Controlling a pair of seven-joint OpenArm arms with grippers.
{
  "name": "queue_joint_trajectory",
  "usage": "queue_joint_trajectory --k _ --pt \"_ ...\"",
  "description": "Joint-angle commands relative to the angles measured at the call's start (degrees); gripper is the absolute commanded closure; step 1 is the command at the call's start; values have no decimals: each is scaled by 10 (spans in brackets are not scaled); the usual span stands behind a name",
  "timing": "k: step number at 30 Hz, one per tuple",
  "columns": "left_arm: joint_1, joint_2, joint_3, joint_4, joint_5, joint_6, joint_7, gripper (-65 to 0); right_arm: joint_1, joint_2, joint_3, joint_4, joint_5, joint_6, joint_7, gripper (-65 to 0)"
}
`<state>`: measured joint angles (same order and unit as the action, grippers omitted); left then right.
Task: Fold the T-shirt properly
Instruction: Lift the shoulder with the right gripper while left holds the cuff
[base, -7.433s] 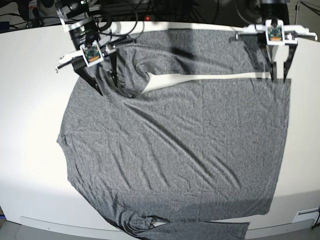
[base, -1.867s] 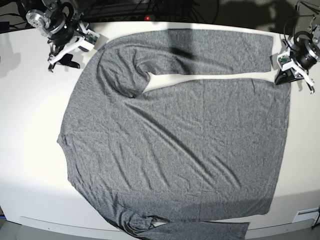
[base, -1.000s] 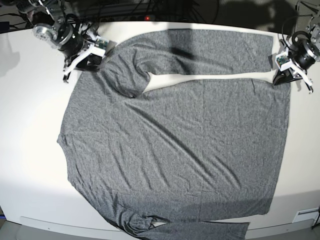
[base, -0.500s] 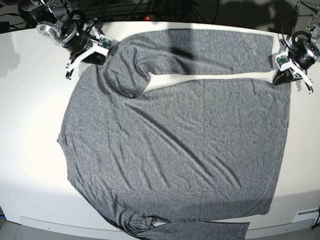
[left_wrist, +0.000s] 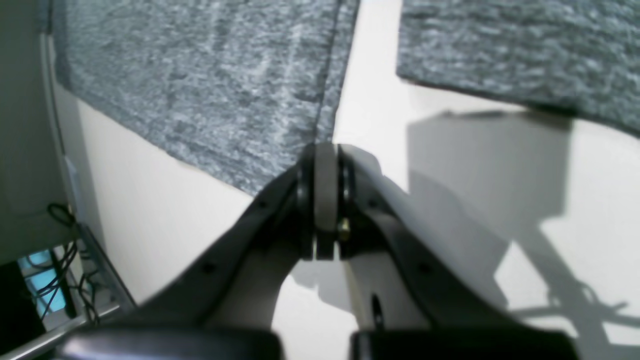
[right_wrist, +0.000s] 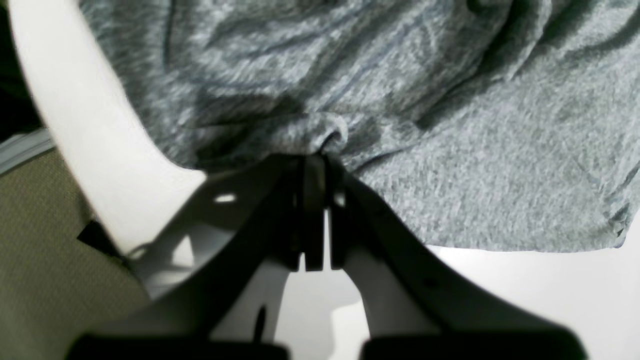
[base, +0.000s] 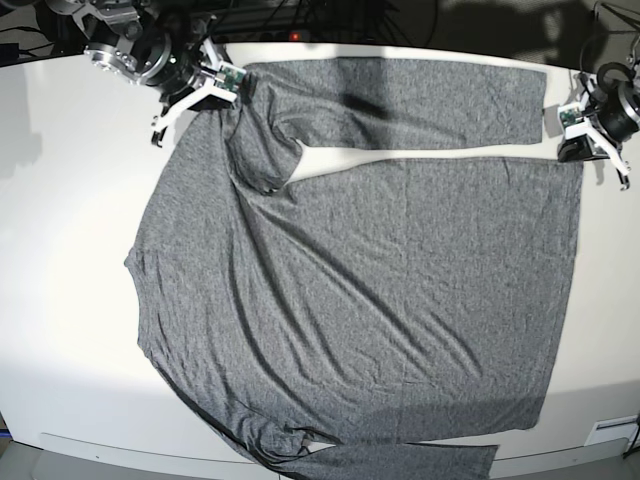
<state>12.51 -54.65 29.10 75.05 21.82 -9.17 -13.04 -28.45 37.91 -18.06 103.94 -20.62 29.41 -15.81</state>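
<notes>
The T-shirt (base: 360, 290) lies spread flat on the white worktop (base: 60, 260), bare margin to its left and right. The right tool (right_wrist: 312, 165) pinches the T-shirt's bunched shoulder edge; the left tool (left_wrist: 325, 150) clamps its hem corner.

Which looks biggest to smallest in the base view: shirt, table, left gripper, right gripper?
1. table, it extends past the shirt on the left and right
2. shirt, covers most of the tabletop
3. right gripper and left gripper: both small and look much alike; not worth ranking
</notes>
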Motion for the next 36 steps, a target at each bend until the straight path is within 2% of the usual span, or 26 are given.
queue_joint_trajectory --k 1,6,10,13,14,16,22,28,30,32,34,36 --pt "0 -16 -2 9 2 0 4 0 -1 7 1 7 1 -12 -12 0" --pt "0 -16 -2 20 2 24 45 0 -1 7 1 7 1 -16 -12 0" --pt "0 -16 -2 20 2 26 85 0 -1 7 1 7 1 -16 -12 0" --pt "0 -16 -2 19 2 26 87 -220 -1 7 1 7 1 -16 -12 0" --pt "0 -16 -2 19 2 26 87 -264 -1 7 1 7 1 -16 -12 0" --pt "0 -16 -2 19 2 26 88 -284 -1 7 1 7 1 -16 -12 0" --pt "-7 -5 -2 17 37 25 85 -284 -1 7 1 7 1 -16 -12 0" --pt "-37 37 -2 -29 46 16 86 -272 -1 7 1 7 1 -16 -12 0" --pt "-41 42 -2 -47 91 8 86 -216 -1 7 1 7 1 -16 -12 0" --pt "-41 42 -2 -60 123 8 85 -105 -1 7 1 7 1 -16 -12 0" --pt "-40 41 -2 -67 127 8 89 0 -1 7 1 7 1 -16 -11 0" --pt "-39 41 -2 -68 127 8 99 0 -1 7 1 7 1 -16 -11 0"
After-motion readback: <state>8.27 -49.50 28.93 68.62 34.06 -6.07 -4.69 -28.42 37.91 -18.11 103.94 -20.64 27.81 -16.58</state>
